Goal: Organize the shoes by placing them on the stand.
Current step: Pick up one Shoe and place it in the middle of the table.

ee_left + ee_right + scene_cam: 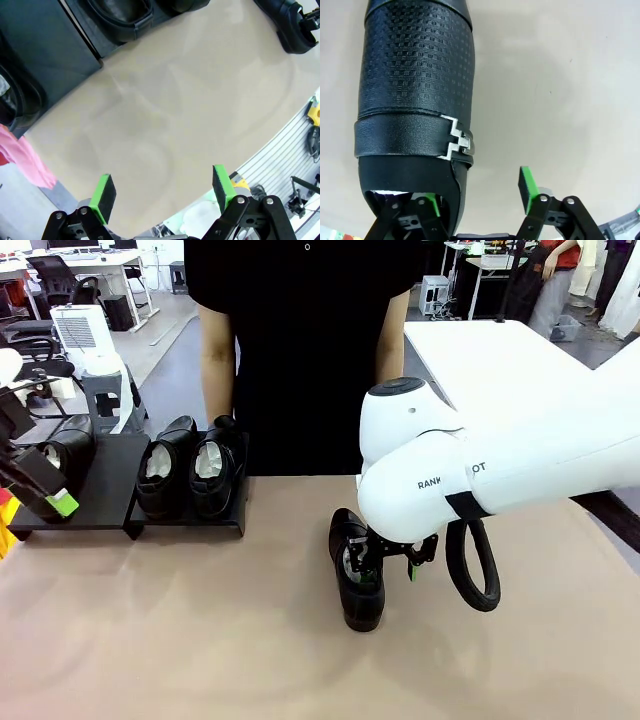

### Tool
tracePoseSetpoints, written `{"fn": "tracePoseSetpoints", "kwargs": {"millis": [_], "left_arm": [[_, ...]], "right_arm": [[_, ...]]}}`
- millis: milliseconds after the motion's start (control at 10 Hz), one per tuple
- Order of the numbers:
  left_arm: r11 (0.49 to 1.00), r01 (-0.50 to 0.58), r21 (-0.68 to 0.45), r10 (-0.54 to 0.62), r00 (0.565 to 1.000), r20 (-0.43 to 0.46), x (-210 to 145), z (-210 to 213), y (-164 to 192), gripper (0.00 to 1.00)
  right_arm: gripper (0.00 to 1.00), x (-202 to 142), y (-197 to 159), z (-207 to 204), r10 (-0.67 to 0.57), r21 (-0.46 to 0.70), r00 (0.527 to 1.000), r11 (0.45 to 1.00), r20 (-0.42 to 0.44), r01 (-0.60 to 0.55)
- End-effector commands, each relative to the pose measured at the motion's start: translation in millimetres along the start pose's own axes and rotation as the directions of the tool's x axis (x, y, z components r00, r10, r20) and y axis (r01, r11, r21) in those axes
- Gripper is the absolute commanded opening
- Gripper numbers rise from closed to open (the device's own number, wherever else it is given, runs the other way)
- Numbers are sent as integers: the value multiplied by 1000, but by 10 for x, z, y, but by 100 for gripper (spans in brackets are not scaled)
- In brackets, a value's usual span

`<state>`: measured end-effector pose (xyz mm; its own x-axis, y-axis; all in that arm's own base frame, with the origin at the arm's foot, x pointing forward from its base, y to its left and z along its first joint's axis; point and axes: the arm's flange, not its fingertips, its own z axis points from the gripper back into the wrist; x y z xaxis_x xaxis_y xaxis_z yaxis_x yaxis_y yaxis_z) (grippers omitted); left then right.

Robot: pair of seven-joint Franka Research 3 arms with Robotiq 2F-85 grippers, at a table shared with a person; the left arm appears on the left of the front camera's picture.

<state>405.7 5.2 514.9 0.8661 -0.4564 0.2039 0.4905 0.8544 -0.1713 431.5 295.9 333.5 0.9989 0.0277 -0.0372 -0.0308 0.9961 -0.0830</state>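
Fourth shoe (357, 575) lying on the tan table (200, 640), toe away from the robot. The right gripper (480, 200) straddles its collar wall: one finger inside the opening, the other pad (526, 185) outside, apart from the leather; jaws parted, no pinch evident. In the front view the fingers show below the white arm. Left gripper (165, 192) spread wide, holding nothing. Three shoes (190, 465) occupy the stand (110, 490), one partly hidden.
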Motion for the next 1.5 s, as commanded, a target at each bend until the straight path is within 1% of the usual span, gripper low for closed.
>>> {"fn": "tracePoseSetpoints", "kwargs": {"millis": [0, 100, 200, 700, 800, 900, 1100, 1200, 1300, 1400], "left_arm": [[1000, -4, -5, 4, 1000, 19, -5, -13, -5, 100], [1000, -4, -5, 4, 1000, 19, -5, -13, -5, 100], [1000, -4, -5, 4, 1000, 19, -5, -13, -5, 100], [1000, -4, -5, 4, 1000, 19, -5, -13, -5, 100], [1000, -4, -5, 4, 1000, 19, -5, -13, -5, 100], [1000, -4, -5, 4, 1000, 19, -5, -13, -5, 100], [1000, -4, -5, 4, 1000, 19, -5, -13, -5, 100], [1000, -4, -5, 4, 1000, 19, -5, -13, -5, 100], [1000, -4, -5, 4, 1000, 19, -5, -13, -5, 100], [1000, -4, -5, 4, 1000, 19, -5, -13, -5, 100]], "right_arm": [[34, -6, 52, 12, -19, -7, 999, 1000, 40, 20], [16, -16, 53, 12, -20, -8, 999, 1000, 38, 20], [0, -23, 52, 16, -23, -6, 999, 1000, 36, 23], [0, -40, 110, 41, -32, -33, 998, 999, 51, 34], [0, -75, 127, 121, -32, -30, 998, 999, 51, 34], [0, -229, 175, 351, 2, -3, 998, 1000, 63, -2], [0, -699, 398, 892, 6, 26, 992, 1000, 129, -10], [0, -898, 592, 1070, 6, 55, 991, 998, 131, -13], [0, -1026, 840, 1151, 30, 66, 991, 997, 131, -39], [0, -1091, 1108, 1133, 58, 78, 995, 995, 83, -64]]}}
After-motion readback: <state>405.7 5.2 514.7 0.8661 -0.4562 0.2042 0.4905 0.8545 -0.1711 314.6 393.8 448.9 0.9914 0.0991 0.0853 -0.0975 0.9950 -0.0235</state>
